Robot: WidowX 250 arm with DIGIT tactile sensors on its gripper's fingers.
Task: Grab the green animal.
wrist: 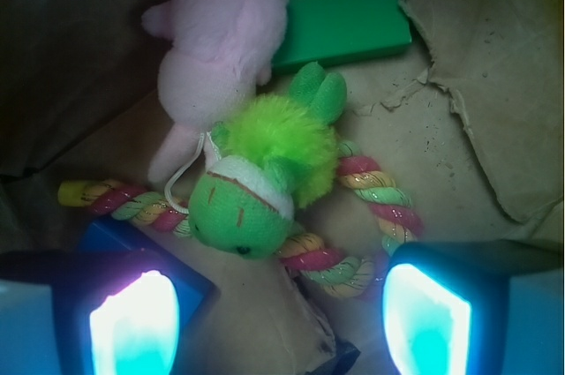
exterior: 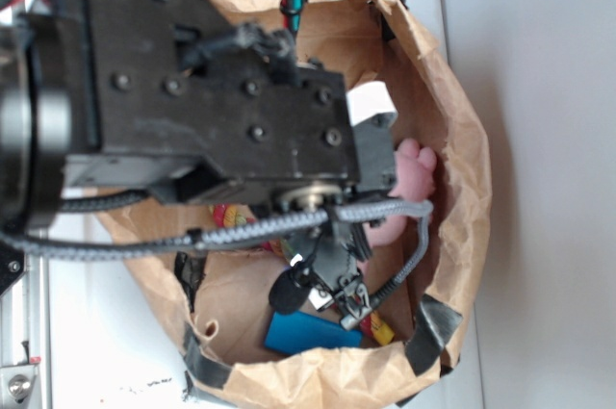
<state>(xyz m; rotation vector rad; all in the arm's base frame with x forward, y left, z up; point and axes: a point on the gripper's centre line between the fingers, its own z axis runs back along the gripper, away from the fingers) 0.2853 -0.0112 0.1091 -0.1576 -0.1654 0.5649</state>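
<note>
The green animal [wrist: 265,172] is a fuzzy lime-green plush with a round knitted head, a dark eye and a pale band with red stitching. It lies on the paper bag floor in the middle of the wrist view, on top of a striped rope toy [wrist: 371,190]. My gripper [wrist: 278,322] hangs open above the floor just below the animal's head, its two glowing fingers [wrist: 132,322] wide apart with nothing between them. In the exterior view my gripper [exterior: 322,293] reaches down into the bag and my arm hides the green animal.
A pink plush animal [wrist: 221,40] touches the green one at its upper left. A flat green block [wrist: 344,22] lies behind them. A blue block [wrist: 124,238] sits under my left finger. The brown paper bag walls [exterior: 462,168] ring everything closely.
</note>
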